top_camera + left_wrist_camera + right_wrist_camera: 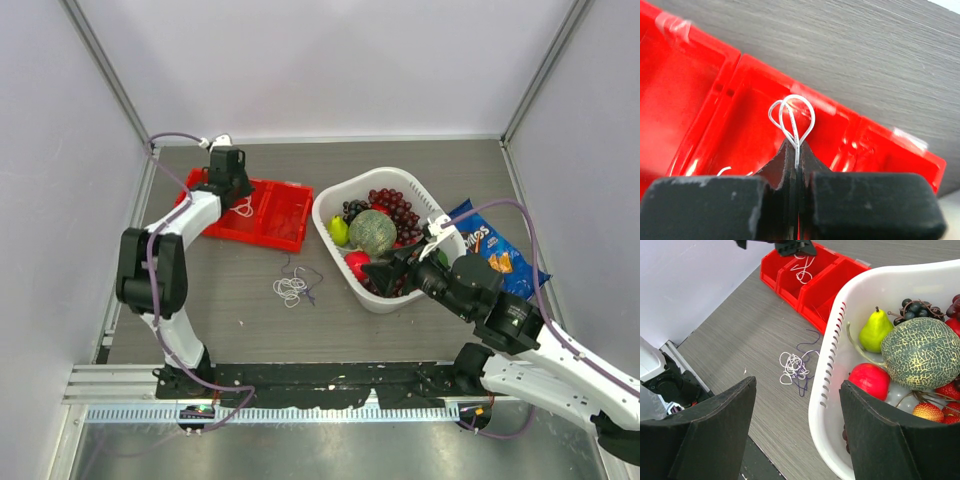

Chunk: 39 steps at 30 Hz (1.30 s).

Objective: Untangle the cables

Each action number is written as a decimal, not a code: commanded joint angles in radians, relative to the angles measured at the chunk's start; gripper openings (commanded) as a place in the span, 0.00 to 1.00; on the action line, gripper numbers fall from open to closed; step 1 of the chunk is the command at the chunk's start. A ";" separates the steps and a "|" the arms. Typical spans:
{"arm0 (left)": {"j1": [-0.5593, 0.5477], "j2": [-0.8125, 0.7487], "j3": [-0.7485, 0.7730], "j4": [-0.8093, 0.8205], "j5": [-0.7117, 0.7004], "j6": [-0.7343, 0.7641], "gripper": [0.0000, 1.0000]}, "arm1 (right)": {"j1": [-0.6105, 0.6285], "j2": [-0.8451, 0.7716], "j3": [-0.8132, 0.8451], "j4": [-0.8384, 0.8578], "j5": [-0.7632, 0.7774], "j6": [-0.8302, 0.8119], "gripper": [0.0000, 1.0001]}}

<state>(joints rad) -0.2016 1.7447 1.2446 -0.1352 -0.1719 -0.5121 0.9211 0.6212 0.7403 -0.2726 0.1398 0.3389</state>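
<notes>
My left gripper (231, 190) hangs over the red bin tray (270, 222) at the back left and is shut on a white cable (792, 120), whose loops stick out past the fingertips (790, 152) over a red compartment. The white cable also shows in the top view (241, 208) and the right wrist view (802, 270). A tangle of white and purplish-grey cables (293, 286) lies on the table between the tray and the basket, also in the right wrist view (796, 366). My right gripper (392, 270) is open and empty over the basket's front rim.
A white basket (338, 255) holds a melon (372, 232), a pear (339, 230), grapes (395, 209) and red fruit (357, 264). A blue snack bag (495, 250) lies right of it. Grey walls enclose the table on three sides.
</notes>
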 commanded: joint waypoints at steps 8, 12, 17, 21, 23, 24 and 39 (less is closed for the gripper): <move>0.034 0.153 0.081 0.074 0.040 -0.034 0.00 | -0.001 -0.014 -0.004 0.003 0.024 -0.006 0.73; 0.034 0.160 0.045 0.068 0.019 -0.086 0.00 | 0.002 0.014 0.010 0.018 0.004 -0.012 0.73; 0.036 0.205 0.124 -0.070 -0.026 -0.103 0.21 | 0.001 0.035 0.008 0.016 -0.009 -0.006 0.73; 0.036 0.165 0.107 -0.075 -0.047 -0.111 0.39 | 0.002 0.025 -0.007 0.033 -0.008 0.008 0.73; 0.036 0.141 0.096 -0.087 -0.060 -0.117 0.45 | 0.001 0.025 -0.019 0.045 -0.012 0.018 0.73; 0.036 0.127 0.087 -0.089 -0.058 -0.118 0.47 | 0.001 0.026 -0.024 0.050 -0.014 0.018 0.73; 0.034 -0.233 -0.081 -0.162 0.061 -0.259 0.96 | 0.001 0.129 -0.022 0.079 -0.039 0.046 0.73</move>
<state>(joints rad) -0.1738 1.6585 1.2339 -0.2893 -0.1711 -0.7269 0.9211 0.7147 0.7094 -0.2508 0.1028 0.3691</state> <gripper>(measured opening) 0.968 0.728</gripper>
